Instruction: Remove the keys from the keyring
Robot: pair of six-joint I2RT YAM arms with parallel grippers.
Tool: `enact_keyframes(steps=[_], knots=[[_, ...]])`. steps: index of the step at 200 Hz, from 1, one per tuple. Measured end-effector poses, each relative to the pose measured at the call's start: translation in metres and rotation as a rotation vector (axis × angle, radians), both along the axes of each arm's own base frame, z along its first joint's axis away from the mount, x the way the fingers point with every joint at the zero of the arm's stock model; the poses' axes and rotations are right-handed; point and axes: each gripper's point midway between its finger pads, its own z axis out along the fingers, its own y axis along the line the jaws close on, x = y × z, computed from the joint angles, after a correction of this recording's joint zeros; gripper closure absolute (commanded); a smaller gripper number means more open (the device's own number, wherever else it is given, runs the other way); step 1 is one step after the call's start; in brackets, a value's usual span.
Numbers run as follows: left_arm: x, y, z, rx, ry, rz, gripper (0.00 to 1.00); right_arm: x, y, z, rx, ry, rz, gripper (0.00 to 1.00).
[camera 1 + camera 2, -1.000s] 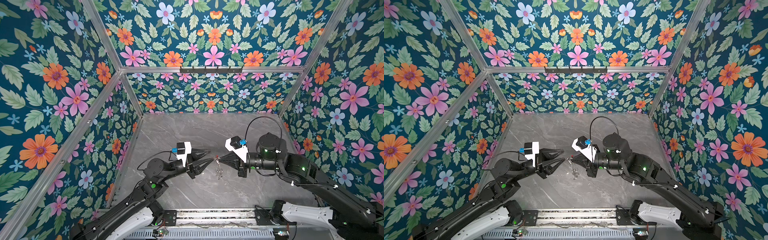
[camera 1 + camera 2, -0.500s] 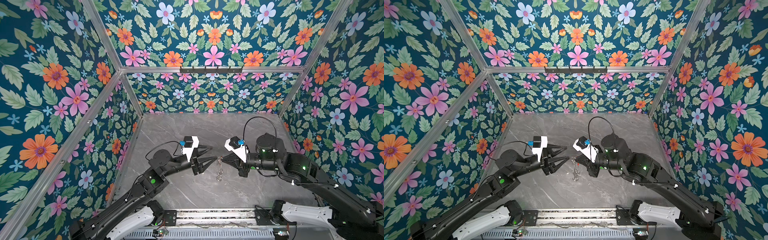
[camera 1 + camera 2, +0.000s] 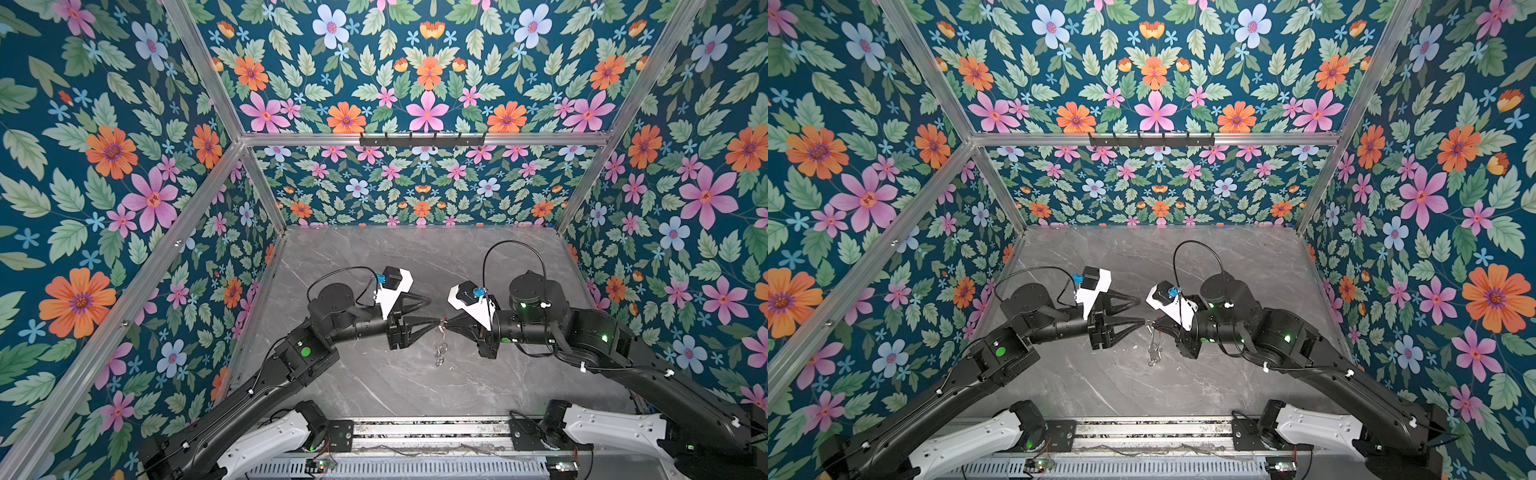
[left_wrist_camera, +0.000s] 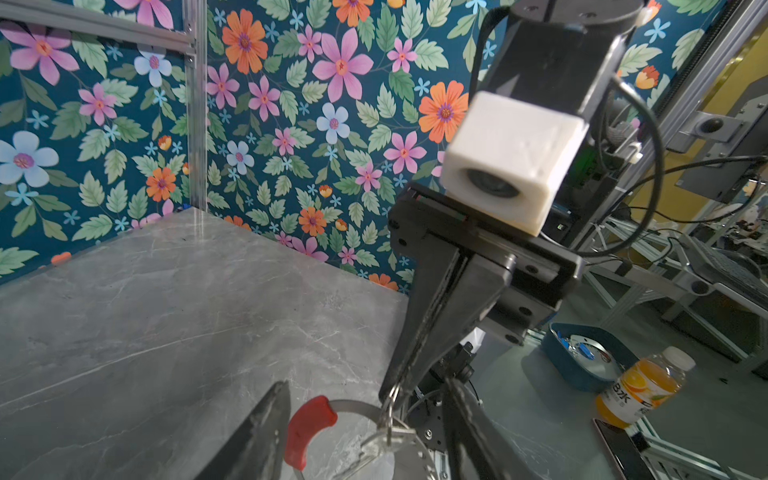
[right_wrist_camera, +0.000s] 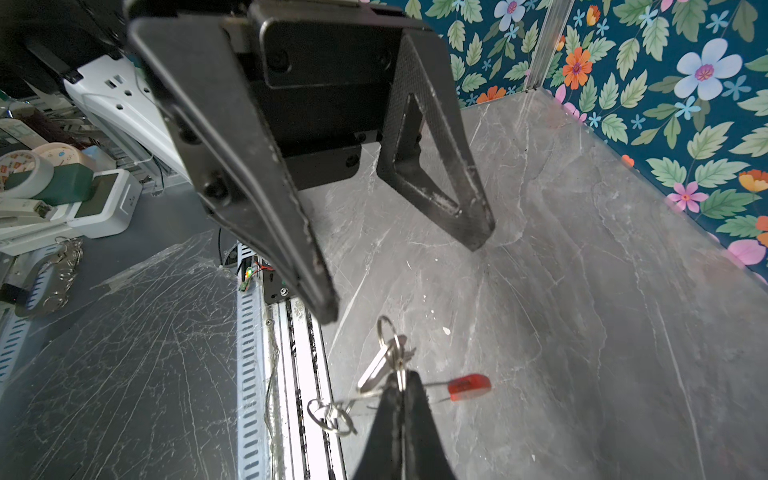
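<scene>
Right end effector (image 3: pixel 448 323) is pressed together on the keyring (image 5: pixel 469 386), pinching its thin grey rim beside the red sleeve – held above the middle of the counter (image 3: pixel 374 257). Its keys (image 5: pixel 376 365) dangle from the rim, just by the pinch. Left end effector (image 3: pixel 434 310) faces it, fingers spread (gripping nothing), one fingertip just beside the keyring – contact unclear.

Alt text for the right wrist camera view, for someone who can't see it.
The right gripper, shut, pinches the keyring, a thin metal hoop with a red sleeve, and silvery keys dangle beside its tips. The left gripper faces it with jaws open, above a grey marble table.
</scene>
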Motion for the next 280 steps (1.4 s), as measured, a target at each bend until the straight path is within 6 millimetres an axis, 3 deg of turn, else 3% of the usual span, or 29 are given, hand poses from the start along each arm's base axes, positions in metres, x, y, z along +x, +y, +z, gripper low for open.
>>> enact_keyframes(steps=[73,168,280], knots=[[-0.005,-0.007,-0.020,0.066,0.072,-0.061,0.61,0.001,0.000,-0.002,0.018,-0.019,-0.003,1.00],[-0.005,-0.007,-0.024,0.075,0.083,-0.062,1.00,0.003,-0.001,-0.001,0.037,-0.039,-0.017,1.00],[-0.006,-0.003,-0.024,0.084,0.091,-0.045,1.00,-0.001,-0.002,0.003,0.152,-0.107,0.000,1.00]])
